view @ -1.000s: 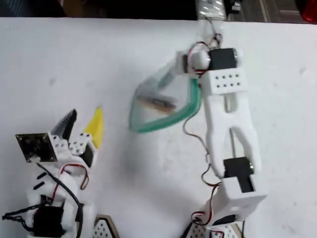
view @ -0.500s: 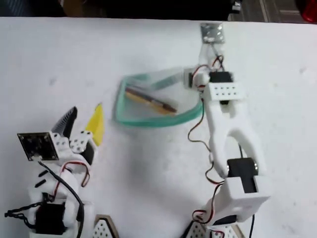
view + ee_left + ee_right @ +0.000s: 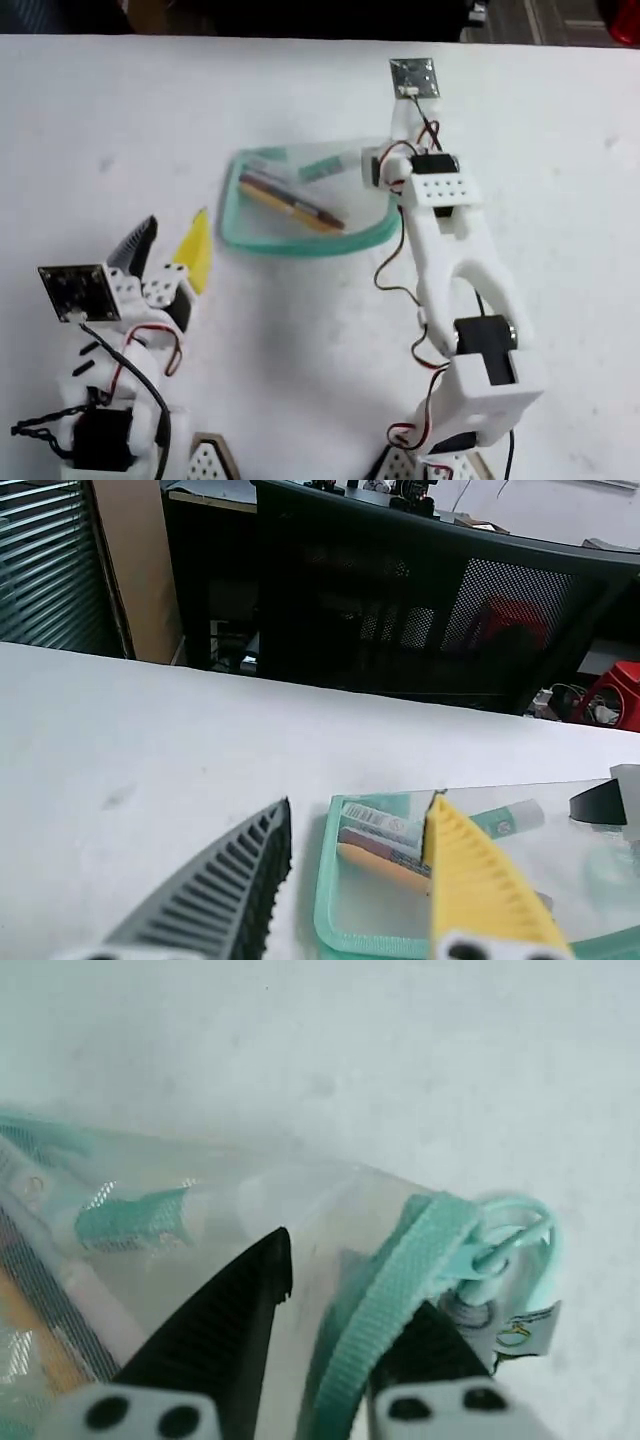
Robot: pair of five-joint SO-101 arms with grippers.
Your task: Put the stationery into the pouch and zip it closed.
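Note:
The clear pouch with a teal border point(image 3: 300, 243) lies flat on the white table, with a yellow pencil and pens point(image 3: 290, 203) inside it. My right gripper point(image 3: 383, 172) is open around the pouch's right end. In the right wrist view the right gripper point(image 3: 350, 1280) has the teal zipper band point(image 3: 395, 1280) between its fingers, and the zipper pull point(image 3: 505, 1245) sits just beside them. My left gripper point(image 3: 170, 238) rests open near the table's front left, apart from the pouch. In the left wrist view the left gripper point(image 3: 360, 825) points at the pouch point(image 3: 335, 920) and the pens point(image 3: 385, 852).
The table's far edge point(image 3: 200, 38) runs along the back, with a dark mesh chair point(image 3: 430, 610) behind it. Bare white tabletop point(image 3: 130, 110) spreads left of the pouch. Red and black cables point(image 3: 395, 290) hang along the right arm.
The right gripper has carried the pouch from a raised, tilted pose down flat onto the table and shifted it leftward, with the arm drawing in toward the front. The left arm stayed still.

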